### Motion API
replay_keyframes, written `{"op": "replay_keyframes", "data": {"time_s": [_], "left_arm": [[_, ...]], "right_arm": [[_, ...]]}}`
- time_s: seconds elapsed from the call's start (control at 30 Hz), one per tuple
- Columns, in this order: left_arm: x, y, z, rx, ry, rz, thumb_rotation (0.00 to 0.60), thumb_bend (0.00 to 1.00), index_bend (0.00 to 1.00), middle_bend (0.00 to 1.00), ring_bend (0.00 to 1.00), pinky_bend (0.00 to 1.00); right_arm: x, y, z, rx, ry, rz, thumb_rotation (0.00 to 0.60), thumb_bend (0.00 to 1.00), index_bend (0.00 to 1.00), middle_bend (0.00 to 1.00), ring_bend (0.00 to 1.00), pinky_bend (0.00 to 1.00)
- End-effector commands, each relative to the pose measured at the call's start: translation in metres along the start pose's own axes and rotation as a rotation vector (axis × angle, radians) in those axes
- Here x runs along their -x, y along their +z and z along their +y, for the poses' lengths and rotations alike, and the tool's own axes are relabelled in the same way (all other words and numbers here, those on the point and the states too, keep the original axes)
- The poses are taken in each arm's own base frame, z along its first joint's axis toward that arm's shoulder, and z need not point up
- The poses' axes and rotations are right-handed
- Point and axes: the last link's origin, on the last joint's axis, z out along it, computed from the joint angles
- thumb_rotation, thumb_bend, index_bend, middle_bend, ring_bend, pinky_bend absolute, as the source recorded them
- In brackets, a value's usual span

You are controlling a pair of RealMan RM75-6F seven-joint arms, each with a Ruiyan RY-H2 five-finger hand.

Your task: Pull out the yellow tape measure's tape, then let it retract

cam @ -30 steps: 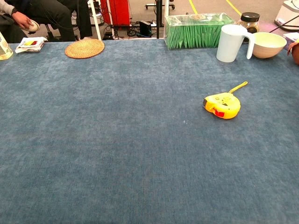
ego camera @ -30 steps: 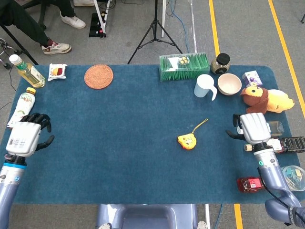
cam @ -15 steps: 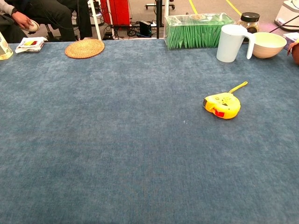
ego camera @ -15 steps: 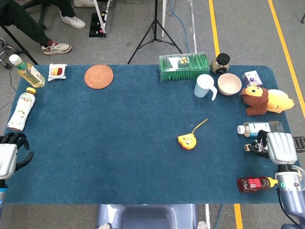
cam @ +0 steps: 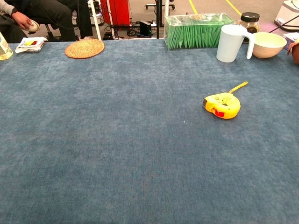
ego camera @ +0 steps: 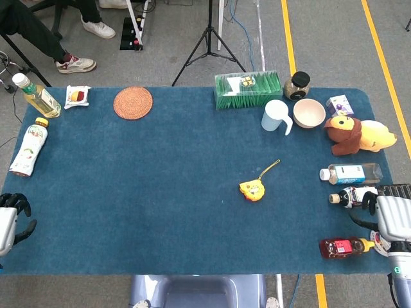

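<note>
While both hands, the left hand [ego camera: 8, 221] and right hand [ego camera: 392, 218], draw back to the bench [ego camera: 160, 192] corners holding nothing, the yellow tape measure [ego camera: 252, 188] lies untouched far between them, tape seemingly retracted.

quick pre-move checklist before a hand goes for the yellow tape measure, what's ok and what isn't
1. Yellow tape measure lies free on the blue table, with nothing touching it: ok.
2. Tape retracted, only the yellow strap sticks out: ok.
3. Space around the tape measure: the white pitcher and the bowl stand well behind it: ok.
4. Right hand in position: not ok, it sits at the table's right edge beside the bottles.
5. Left hand in position: not ok, it sits at the far left edge.
6. Hands empty: left holds nothing; right cannot tell.
</note>
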Motion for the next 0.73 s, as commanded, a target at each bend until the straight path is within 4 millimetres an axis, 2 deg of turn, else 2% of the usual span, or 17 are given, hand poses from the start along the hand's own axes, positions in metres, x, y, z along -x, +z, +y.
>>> {"op": "replay_keyframes", "data": {"time_s": [0.03, 0.37, 0.73], "left_arm": [[-0.0004, 0.0006, 0.0032, 0.007, -0.002, -0.004, 0.600, 0.25, 0.57, 0.38, 0.28, 0.34], [-0.0034, 0.0023, 0.0088, 0.018, -0.006, -0.013, 0.600, 0.25, 0.57, 0.38, 0.28, 0.34], [-0.0039, -0.0018, 0.0058, 0.009, -0.023, -0.022, 0.600, 0.25, 0.57, 0.38, 0.28, 0.34]], "right_arm": [[0.0005, -0.0020, 0.0016, 0.005, 0.005, 0.004, 0.453, 0.23, 0.64, 0.72, 0.76, 0.67], [0.0001, -0.0066, 0.0079, 0.017, 0.019, 0.017, 0.455, 0.23, 0.64, 0.72, 0.76, 0.67], [0.0024, -0.0058, 0.0039, 0.000, 0.041, 0.015, 0.455, 0.23, 0.64, 0.72, 0.76, 0.67]]}}
